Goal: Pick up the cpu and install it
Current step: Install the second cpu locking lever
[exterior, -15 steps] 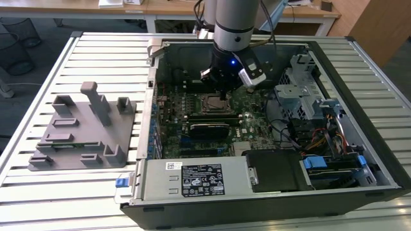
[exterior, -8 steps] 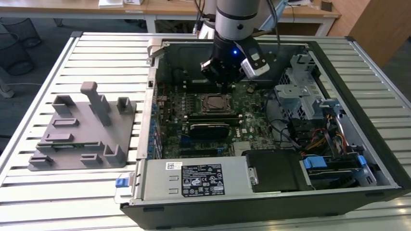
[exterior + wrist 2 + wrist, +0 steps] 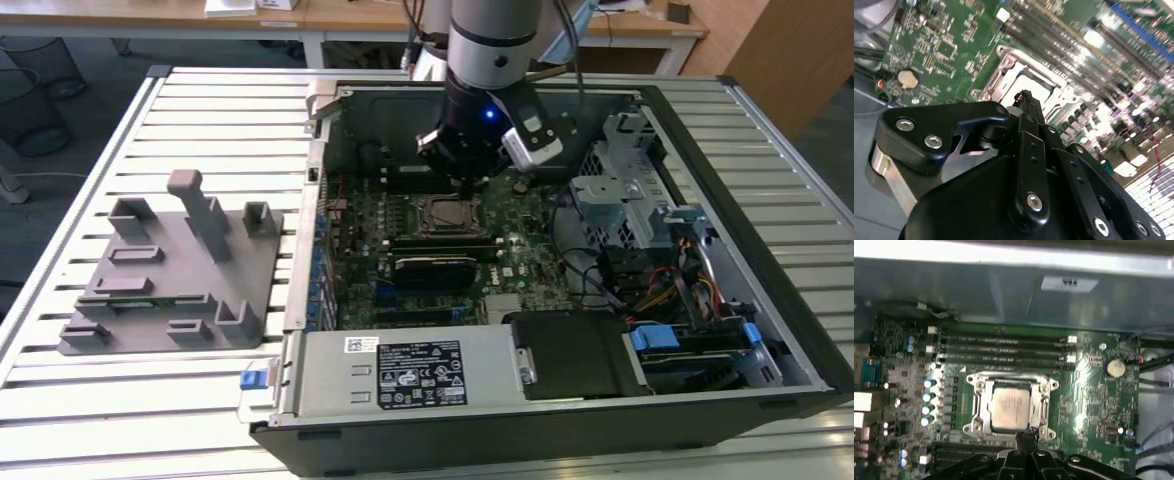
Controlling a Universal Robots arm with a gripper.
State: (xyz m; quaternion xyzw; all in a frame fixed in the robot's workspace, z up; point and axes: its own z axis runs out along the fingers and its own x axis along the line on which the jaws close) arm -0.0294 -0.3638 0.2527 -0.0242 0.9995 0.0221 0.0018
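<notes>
The cpu (image 3: 1011,408) lies flat inside the socket frame (image 3: 977,405) on the motherboard (image 3: 1094,390). It seems light, stiff and fragile, best held at its edges. The gripper (image 3: 1026,436) hovers just beside it, fingers pressed together, grasping nothing.

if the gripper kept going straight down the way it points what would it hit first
Probably the socket frame at its edge nearest the gripper, or the cpu seated in it. In both wrist views the tip hangs over that edge, but depth is unclear, so which comes first is uncertain.
</notes>
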